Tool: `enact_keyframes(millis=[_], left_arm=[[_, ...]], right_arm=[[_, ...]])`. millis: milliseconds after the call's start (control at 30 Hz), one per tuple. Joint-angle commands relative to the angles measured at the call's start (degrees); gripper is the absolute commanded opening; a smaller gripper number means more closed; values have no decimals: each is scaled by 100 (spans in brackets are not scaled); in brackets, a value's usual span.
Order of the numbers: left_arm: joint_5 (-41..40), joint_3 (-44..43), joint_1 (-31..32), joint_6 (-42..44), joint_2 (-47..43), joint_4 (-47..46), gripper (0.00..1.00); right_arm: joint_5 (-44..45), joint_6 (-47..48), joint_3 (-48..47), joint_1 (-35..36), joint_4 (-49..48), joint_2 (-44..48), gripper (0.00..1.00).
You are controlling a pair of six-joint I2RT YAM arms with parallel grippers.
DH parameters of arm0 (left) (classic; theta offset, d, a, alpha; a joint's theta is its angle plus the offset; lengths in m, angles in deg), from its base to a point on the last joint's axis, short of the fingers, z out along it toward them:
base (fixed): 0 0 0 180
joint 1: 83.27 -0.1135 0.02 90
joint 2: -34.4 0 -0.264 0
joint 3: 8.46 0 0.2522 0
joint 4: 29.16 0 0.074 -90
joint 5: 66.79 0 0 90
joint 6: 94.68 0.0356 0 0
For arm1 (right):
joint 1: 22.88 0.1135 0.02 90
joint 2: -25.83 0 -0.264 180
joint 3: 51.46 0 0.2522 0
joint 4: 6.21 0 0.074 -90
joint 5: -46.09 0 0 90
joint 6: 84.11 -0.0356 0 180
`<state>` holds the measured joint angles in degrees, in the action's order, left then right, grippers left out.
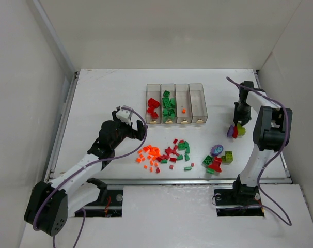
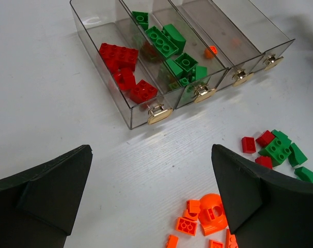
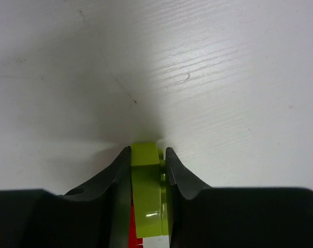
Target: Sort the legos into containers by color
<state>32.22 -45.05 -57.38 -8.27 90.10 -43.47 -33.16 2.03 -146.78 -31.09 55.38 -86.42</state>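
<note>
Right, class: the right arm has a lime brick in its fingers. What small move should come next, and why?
Probably carry the lime brick toward the rightmost bin: it is the only empty one, and no bin holds lime yet.

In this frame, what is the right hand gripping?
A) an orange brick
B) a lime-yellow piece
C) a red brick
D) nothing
B: the right wrist view shows the right hand shut on a lime-yellow piece, pinched between its two fingers.
</note>
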Motion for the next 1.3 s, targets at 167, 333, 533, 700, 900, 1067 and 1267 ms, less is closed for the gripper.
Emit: enact_keyframes(millis=[167,333,533,700,900,1067,1267], left_arm=[[136,51,21,-27,-191,-348,100],[740,51,21,751,-191,-348,100],[1443,-851,21,2133,115,345,100],[2744,-1916,74,3513,931,1364,100],[3396,-3392,583,4376,1891,2095,100],[3396,-3896,1040,4639,2435,2218,100],[3396,-3957,1217,4711,2647,2280,98]], right_arm=[[103,-54,8,99,95,246,4],[243,-106,-44,318,164,563,0],[534,-298,-202,996,226,1633,0],[193,-975,-308,1751,-35,2426,0],[24,-1897,-351,3385,-670,2568,0],[201,-2189,-694,4107,-749,2234,0],[-54,-2312,-835,4213,-1012,2224,0]])
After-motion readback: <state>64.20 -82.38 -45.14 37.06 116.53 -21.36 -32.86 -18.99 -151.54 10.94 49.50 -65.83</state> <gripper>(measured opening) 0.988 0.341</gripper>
